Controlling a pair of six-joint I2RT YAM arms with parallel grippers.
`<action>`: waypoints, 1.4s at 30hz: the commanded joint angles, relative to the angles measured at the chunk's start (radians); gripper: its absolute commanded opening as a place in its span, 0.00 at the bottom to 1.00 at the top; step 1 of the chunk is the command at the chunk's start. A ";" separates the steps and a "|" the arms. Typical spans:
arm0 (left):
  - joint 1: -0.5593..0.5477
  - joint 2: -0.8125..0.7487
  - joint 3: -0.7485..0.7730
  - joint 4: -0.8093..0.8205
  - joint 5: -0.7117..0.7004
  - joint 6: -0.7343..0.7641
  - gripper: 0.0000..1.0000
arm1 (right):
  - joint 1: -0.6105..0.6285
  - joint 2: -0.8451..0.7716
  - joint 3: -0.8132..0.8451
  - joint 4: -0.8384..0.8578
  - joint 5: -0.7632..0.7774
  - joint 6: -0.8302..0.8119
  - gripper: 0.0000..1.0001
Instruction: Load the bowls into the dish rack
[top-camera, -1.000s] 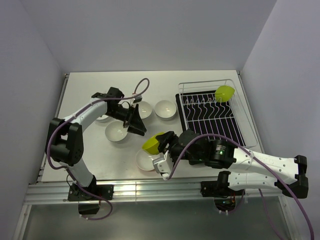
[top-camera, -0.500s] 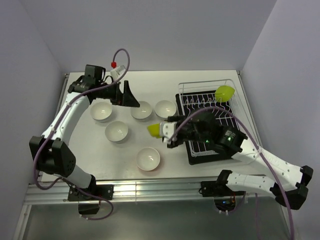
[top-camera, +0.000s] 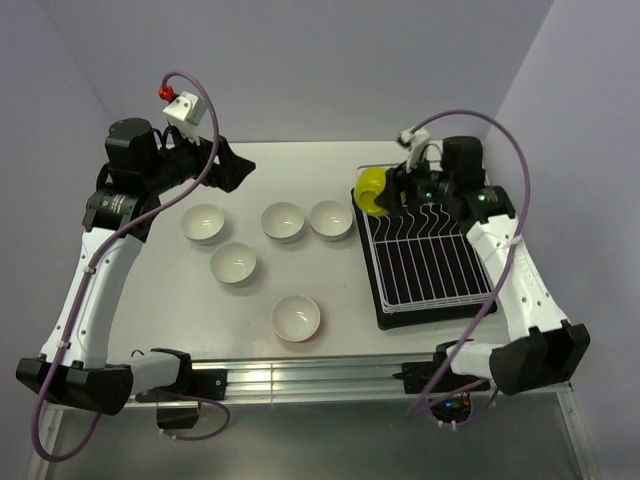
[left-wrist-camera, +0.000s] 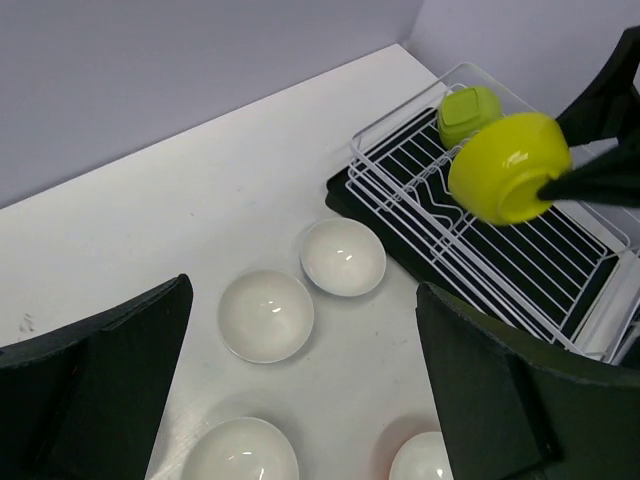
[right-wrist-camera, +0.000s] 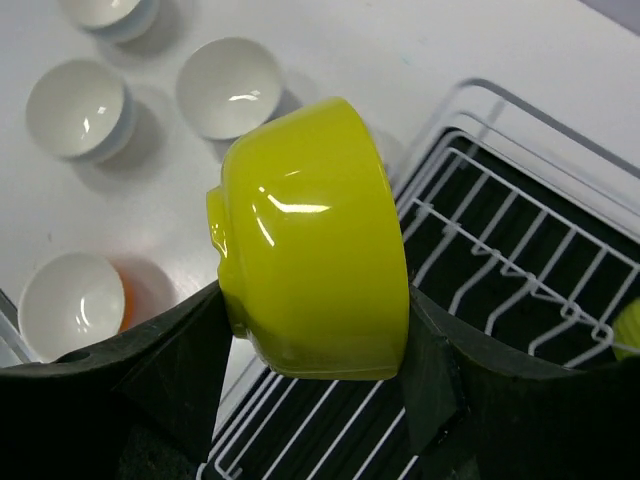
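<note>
Both my right fingers (right-wrist-camera: 430, 370) pinch a lime green bowl (right-wrist-camera: 310, 270) by its sides, tipped sideways above the far left corner of the dish rack (top-camera: 430, 270). A second lime bowl (left-wrist-camera: 468, 112) rests at the rack's far end (base showing). My left fingers (left-wrist-camera: 500, 400) are spread wide, holding nothing, high above the worktop (top-camera: 200, 300). Five white bowls (top-camera: 283, 221) sit there, apart from one another.
</note>
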 joint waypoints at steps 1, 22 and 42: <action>-0.005 -0.001 -0.003 0.023 -0.055 0.012 0.99 | -0.146 0.057 0.110 -0.004 -0.100 0.155 0.00; -0.019 0.012 -0.105 0.051 -0.006 -0.143 0.99 | -0.415 0.364 0.246 0.000 -0.035 0.445 0.00; -0.019 0.042 -0.116 0.056 -0.002 -0.184 1.00 | -0.415 0.488 0.269 0.043 0.039 0.489 0.00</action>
